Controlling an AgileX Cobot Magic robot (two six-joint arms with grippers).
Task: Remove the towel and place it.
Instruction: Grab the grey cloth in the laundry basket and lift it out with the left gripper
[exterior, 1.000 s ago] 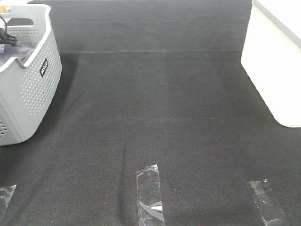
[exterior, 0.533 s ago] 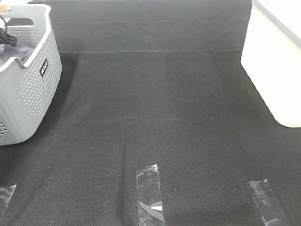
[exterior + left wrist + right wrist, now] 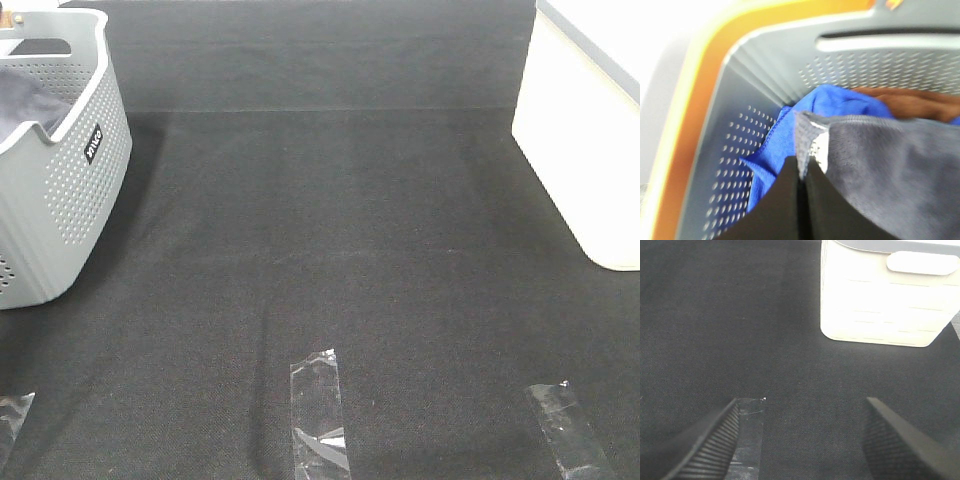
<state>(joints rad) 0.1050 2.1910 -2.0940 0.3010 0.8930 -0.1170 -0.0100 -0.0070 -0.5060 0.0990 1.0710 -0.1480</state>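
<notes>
Grey towel [image 3: 890,170]; basket label [image 3: 94,143] illegible

The basket [image 3: 60,200] is pale grey, patterned with rows of small holes. The towel [image 3: 890,170] is grey-lavender – one cloth [image 3: 835,102] is bright blue, another cloth [image 3: 905,102] brown. The mat [image 3: 330,230] is black, finely woven – the bin [image 3: 580,150] is cream-white.

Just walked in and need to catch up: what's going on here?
The left claw is shut on the hem edge of the grey towel, inside the grey perforated basket, where a blue cloth and a brown cloth lie next to it. The towel has not left the basket yet. The right claw hangs open and empty over the black mat, near the white bin.
</notes>
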